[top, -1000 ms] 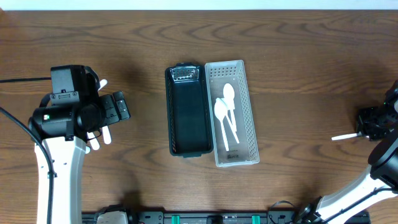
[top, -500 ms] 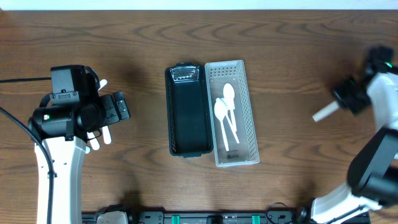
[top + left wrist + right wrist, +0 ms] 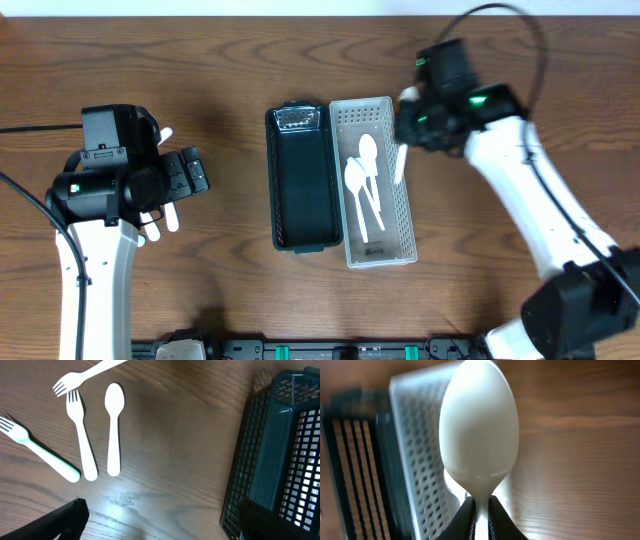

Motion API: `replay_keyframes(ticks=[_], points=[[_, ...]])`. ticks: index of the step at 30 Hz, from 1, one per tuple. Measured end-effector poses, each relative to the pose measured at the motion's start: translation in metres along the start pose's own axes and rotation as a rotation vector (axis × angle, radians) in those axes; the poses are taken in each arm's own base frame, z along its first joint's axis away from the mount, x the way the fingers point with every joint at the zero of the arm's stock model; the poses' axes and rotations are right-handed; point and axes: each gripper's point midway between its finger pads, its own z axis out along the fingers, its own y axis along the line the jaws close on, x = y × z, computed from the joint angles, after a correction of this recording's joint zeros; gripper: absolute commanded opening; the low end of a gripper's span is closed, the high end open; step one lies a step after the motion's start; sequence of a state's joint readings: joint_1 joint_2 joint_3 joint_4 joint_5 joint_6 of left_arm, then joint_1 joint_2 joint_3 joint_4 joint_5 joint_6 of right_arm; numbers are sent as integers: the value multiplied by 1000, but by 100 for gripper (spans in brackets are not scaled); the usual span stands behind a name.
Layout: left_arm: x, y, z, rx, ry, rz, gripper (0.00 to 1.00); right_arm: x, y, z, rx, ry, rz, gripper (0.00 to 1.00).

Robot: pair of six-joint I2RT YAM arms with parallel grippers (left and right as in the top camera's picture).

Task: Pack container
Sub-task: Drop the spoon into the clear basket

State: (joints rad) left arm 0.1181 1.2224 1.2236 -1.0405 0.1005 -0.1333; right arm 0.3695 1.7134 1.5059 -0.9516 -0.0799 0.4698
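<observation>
A white perforated tray (image 3: 403, 215) holds three white spoons (image 3: 362, 185); a dark green basket (image 3: 302, 180) stands against its left side. My right gripper (image 3: 415, 125) is shut on a white spoon (image 3: 399, 163) (image 3: 479, 430) and holds it over the white tray's right rim (image 3: 412, 450). My left gripper (image 3: 190, 172) is open and empty to the left of the green basket (image 3: 272, 460). A loose white spoon (image 3: 114, 435) and three white forks (image 3: 82, 440) lie on the table near it.
The wooden table's far edge runs along the top of the overhead view. A black cable (image 3: 30, 128) trails at the left. The left arm's body (image 3: 105, 185) partly hides the loose cutlery in the overhead view.
My right arm has swung from the far right edge of the table leftward with the white spoon, to above the white tray. The left arm has not moved.
</observation>
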Motion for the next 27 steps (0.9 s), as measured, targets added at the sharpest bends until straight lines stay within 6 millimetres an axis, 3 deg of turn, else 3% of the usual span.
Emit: replay_keyframes(ticks=[3, 7, 13, 18, 22, 27], points=[[0, 0, 0, 0, 0, 0, 98, 19, 15, 24, 11, 71, -86, 10], [0, 0, 0, 0, 0, 0, 98, 43, 19, 61, 48, 180, -153, 13], [0, 0, 0, 0, 0, 0, 98, 69, 11, 98, 95, 298, -215, 40], [0, 0, 0, 0, 0, 0, 98, 69, 11, 99, 90, 300, -251, 55], [-1, 2, 0, -3, -4, -8, 98, 66, 13, 92, 88, 311, -294, 58], [-8, 24, -4, -54, -28, -91, 98, 22, 32, 57, 50, 221, -346, 65]])
